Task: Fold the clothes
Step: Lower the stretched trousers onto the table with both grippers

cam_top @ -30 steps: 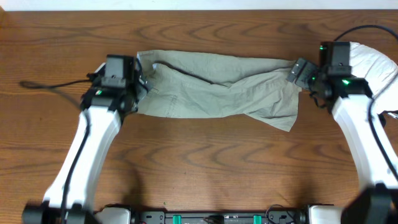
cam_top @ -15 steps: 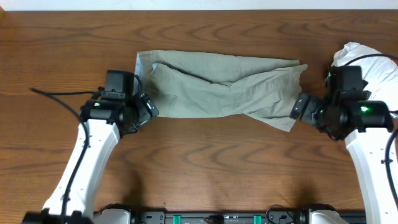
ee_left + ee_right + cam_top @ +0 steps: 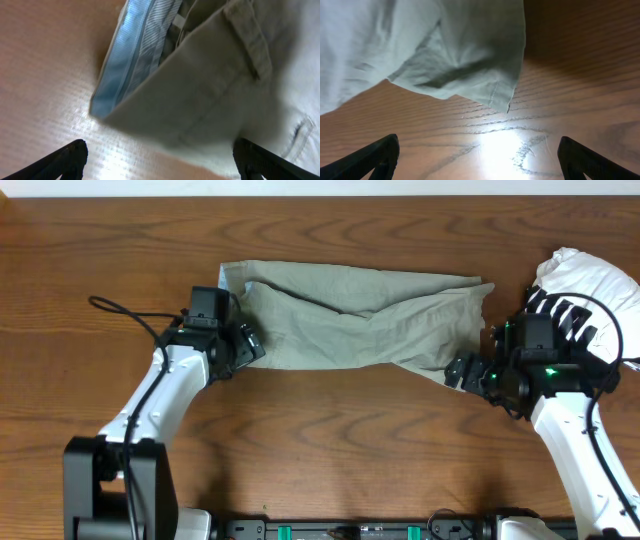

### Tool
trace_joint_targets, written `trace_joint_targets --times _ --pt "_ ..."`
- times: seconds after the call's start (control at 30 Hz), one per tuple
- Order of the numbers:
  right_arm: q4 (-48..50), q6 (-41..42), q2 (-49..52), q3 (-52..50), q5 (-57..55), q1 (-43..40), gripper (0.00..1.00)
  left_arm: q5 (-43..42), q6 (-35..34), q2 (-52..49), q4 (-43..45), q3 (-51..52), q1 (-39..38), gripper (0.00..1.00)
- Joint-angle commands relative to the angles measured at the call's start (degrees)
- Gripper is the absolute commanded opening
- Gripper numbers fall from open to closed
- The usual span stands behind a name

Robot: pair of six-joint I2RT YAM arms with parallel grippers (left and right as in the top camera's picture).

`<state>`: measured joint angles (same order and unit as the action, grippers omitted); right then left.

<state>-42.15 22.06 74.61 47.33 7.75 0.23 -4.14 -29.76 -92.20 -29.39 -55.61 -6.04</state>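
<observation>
Here, trousers [image 3: 360, 315] flat between left gripper [image 3: 250, 346] and right gripper [image 3: 457, 370].

Matt cotton trousers [image 3: 360, 320], glossy wood-grain table [image 3: 320, 460]

The trousers [image 3: 355, 315] lay crosswise on the tabletop [image 3: 320, 440] near its far edge; a cloth bundle [image 3: 590, 280] sat at its right edge.
</observation>
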Motion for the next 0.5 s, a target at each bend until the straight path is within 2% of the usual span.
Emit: trace_joint_targets --times 0.0,0.23,0.47 --pt "1.7 0.0 2.6 -1.8 0.6 -0.2 0.99 0.1 1.7 -2.4 2.4 0.2 0.3 0.95" --pt "6.4 0.2 7.8 -2.1 -0.1 -0.2 0.99 0.3 1.7 -6.4 8.9 0.2 1.4 0.87" --pt "11.9 0.1 11.3 -2.1 -2.5 -0.2 0.99 3.3 -0.1 -6.6 14.1 0.2 5.7 0.87"
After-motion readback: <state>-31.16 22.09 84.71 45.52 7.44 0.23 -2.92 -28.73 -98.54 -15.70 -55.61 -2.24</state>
